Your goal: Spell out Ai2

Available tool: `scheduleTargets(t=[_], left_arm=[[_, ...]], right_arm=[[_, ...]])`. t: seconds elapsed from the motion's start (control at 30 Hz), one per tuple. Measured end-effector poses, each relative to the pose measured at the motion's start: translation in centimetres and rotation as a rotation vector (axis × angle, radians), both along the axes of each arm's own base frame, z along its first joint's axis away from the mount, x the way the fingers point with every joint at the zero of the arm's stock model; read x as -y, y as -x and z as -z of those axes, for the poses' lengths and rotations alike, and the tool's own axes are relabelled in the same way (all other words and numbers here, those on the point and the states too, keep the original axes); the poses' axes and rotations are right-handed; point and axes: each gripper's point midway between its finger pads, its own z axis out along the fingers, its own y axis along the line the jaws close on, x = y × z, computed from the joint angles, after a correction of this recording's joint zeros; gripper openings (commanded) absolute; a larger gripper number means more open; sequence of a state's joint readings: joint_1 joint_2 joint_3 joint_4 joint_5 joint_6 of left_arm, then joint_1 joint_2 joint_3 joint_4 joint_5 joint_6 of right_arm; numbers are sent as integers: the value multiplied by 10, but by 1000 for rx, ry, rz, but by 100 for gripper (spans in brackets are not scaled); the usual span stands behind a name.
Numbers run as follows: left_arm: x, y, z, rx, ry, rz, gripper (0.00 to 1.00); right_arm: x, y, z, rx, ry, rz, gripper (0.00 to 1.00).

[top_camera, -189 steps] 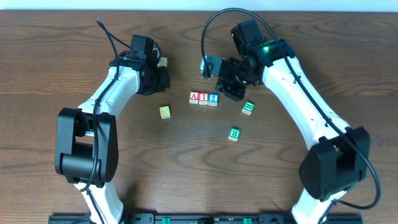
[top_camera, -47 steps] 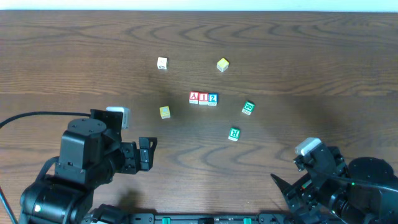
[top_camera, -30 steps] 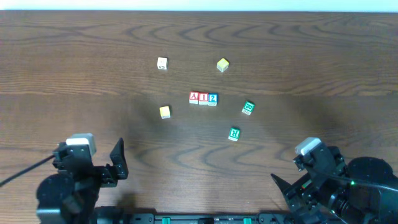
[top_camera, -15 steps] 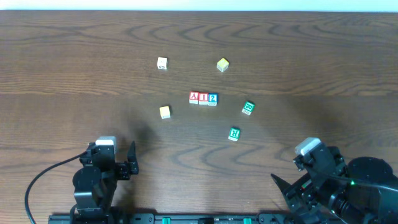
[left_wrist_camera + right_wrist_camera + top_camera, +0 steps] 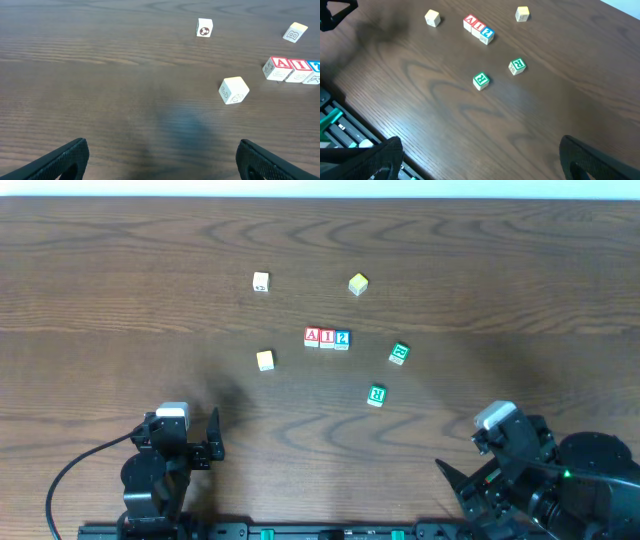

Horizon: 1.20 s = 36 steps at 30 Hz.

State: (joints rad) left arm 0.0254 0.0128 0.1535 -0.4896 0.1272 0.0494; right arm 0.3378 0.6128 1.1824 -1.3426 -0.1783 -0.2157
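Three small white cubes stand touching in a row at the table's middle: the red A cube [image 5: 312, 337], the red I cube [image 5: 327, 338] and the blue 2 cube [image 5: 343, 339], reading "AI2" left to right. The left wrist view shows the A cube [image 5: 278, 66] and I cube [image 5: 299, 67] at its right edge. The right wrist view shows the row far off, A cube [image 5: 469, 22] to 2 cube [image 5: 487, 34]. My left gripper [image 5: 162, 160] is open over bare wood at the near left edge. My right gripper [image 5: 482, 160] is open at the near right edge. Both hold nothing.
Two yellow cubes [image 5: 265, 360] [image 5: 358, 284] and a white cube [image 5: 261, 282] lie to the left of or behind the row. Two green-lettered cubes [image 5: 399, 353] [image 5: 376, 394] lie to its right. Both folded arms sit at the table's near edge [image 5: 320, 525].
The left arm has drawn back to the near left edge and settled there. The right arm has drawn back to the near right edge, and all the cubes have stayed where they were.
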Motion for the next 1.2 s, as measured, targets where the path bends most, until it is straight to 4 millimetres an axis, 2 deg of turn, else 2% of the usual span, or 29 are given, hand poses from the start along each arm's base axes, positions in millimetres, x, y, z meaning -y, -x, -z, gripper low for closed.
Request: scheduleTargets(t=[0.9, 1.1, 1.2], left_arm=[[0, 0, 0, 0, 0, 0, 96], [0, 0, 0, 0, 0, 0, 95], [0, 0, 0, 2, 0, 0, 95]], right_arm=[[0, 0, -1, 3, -1, 0, 99], [10, 3, -15, 132, -22, 41, 99], [16, 9, -15, 247, -40, 63, 99]])
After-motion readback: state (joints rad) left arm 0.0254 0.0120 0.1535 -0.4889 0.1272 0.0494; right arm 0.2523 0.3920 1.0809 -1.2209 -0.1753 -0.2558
